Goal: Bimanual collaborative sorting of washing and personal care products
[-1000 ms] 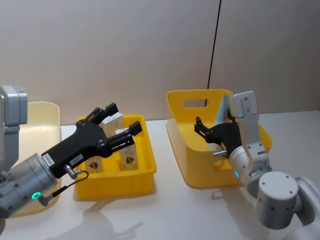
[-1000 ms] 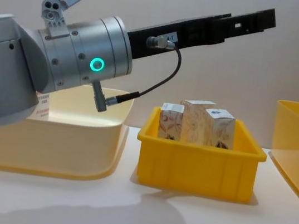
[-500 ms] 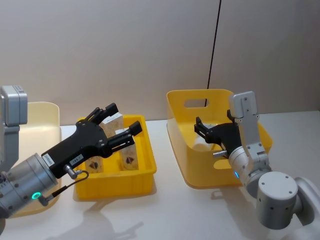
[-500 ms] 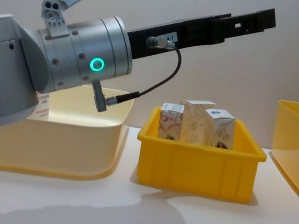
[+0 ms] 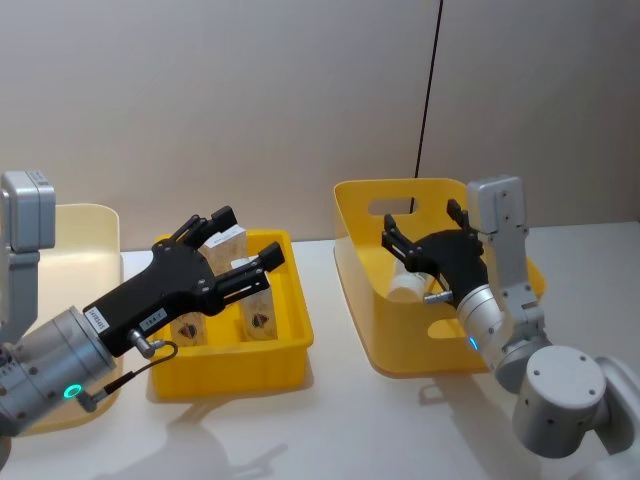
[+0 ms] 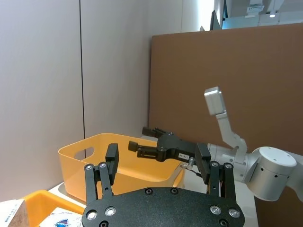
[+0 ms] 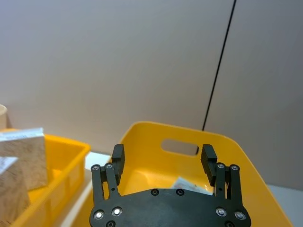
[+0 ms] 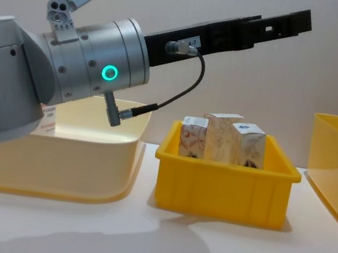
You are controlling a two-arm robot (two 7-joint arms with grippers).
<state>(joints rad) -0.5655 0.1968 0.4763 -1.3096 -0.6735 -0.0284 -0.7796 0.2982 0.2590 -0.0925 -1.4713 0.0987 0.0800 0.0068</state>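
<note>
Three small beige cardboard cartons (image 8: 221, 137) with reddish swirls are stood upright within a shallow yellow plastic tray's (image 8: 220, 191) edges. The left tool (image 5: 247, 236) is held spread above them, the right tool (image 5: 418, 226) spread over a tall yellow plastic bin (image 5: 400, 187).

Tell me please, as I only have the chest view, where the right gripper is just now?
Observer: The right gripper hovers above the tall bin, over its middle.
Operator: Thank you. Is it holding anything?
Observer: No, its fingers are open with nothing between them.
Operator: Is there anything in that bin?
Observer: Yes, a pale item lies on its floor; I cannot tell what it is.
Operator: And the left gripper, which I see side-on?
Observer: The left gripper is open and empty above the cartons.
</note>
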